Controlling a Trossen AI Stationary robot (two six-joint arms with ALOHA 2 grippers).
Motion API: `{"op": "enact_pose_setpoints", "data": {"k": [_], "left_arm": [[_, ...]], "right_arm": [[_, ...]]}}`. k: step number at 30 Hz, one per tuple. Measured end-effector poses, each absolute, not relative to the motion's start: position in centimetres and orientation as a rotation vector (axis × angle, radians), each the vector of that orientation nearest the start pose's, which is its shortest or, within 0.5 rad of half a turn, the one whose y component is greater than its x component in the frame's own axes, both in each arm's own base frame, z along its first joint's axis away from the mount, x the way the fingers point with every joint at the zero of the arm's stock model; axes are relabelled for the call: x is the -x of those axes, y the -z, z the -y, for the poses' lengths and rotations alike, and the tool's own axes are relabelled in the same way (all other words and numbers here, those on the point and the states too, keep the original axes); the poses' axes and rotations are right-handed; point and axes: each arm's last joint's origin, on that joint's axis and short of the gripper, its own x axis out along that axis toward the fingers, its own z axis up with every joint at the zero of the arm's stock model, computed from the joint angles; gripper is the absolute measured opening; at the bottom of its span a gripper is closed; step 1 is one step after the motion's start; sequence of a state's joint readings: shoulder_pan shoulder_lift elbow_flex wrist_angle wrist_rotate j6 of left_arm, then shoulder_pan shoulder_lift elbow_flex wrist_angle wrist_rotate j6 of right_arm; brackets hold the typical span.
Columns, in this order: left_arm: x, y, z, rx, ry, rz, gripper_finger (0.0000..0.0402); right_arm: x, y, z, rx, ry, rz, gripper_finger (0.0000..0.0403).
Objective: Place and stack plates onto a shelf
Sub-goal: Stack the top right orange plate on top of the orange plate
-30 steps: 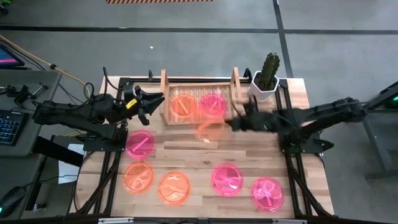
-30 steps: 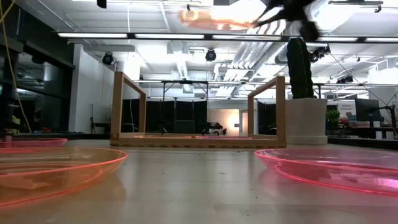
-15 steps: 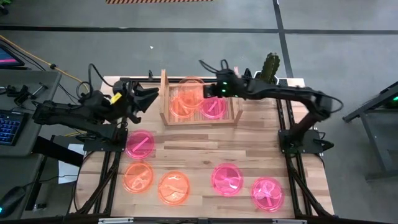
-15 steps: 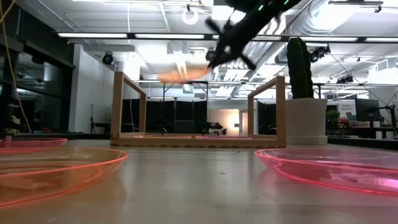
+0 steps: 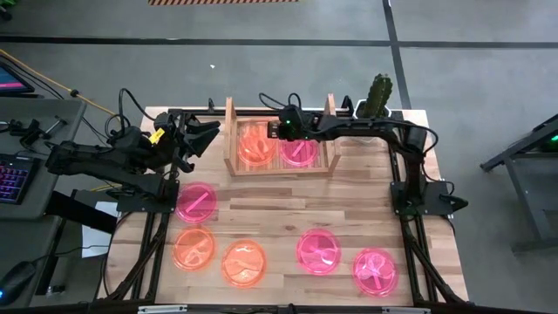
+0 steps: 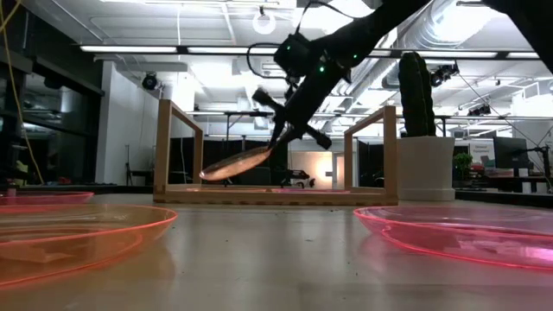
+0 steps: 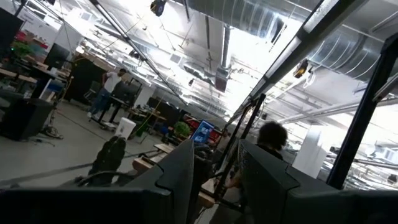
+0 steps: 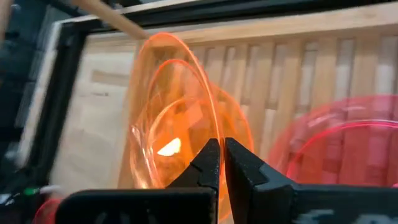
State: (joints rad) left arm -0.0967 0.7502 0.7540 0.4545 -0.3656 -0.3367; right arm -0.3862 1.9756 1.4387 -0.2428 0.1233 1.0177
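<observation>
My right gripper reaches over the light-wood shelf and is shut on an orange plate. That plate tilts down above the shelf's left bay, where another orange plate lies on the slats. A pink plate lies in the right bay. Whether the held plate touches the one below, I cannot tell. My left gripper waits open, left of the shelf, touching nothing. Several more plates lie flat on the table: pink, orange, orange, pink and pink. My right gripper pinches the orange plate's rim between its two fingers, on the side toward the table's right. The fingers slant down from above and from the right. The plate hangs tilted, its free edge lowest, just above the shelf's base.
The shelf's two upright side boards flank the bays. A white cactus pot stands at the table's far right, beside the shelf. Bare wood lies between the shelf and the plates nearer the front edge.
My right gripper has carried the orange plate from above the table's middle toward the far edge and the left, over the shelf. It has then come down, and the plate has tipped from nearly level to slanting into the left bay.
</observation>
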Motion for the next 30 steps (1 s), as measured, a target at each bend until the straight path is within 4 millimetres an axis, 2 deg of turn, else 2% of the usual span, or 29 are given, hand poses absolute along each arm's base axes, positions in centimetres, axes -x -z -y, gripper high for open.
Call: {"op": "enact_pose_setpoints", "data": {"k": [3, 15, 21, 24, 30], "left_arm": [[-15.7, -38.6, 0.5, 0.435, -0.187, 0.488, 0.0115], [-15.7, -38.6, 0.5, 0.435, -0.189, 0.488, 0.0115], [-15.7, -38.6, 0.5, 0.435, -0.192, 0.488, 0.0115], [-15.7, -38.6, 0.5, 0.437, -0.191, 0.489, 0.0115], [-15.7, -38.6, 0.5, 0.437, -0.191, 0.489, 0.0115]], "right_arm": [[-40.3, -19.7, 16.7, -1.066, 0.865, -0.463, 0.0000], [-41.3, -18.7, 15.1, -1.048, 0.827, -0.499, 0.0000], [-41.5, -18.4, 15.0, -1.050, 0.832, -0.492, 0.0005], [-41.6, -18.1, 15.0, -1.055, 0.807, -0.515, 0.0030], [-41.9, -18.1, 14.9, -1.056, 0.758, -0.512, 0.0126]]}}
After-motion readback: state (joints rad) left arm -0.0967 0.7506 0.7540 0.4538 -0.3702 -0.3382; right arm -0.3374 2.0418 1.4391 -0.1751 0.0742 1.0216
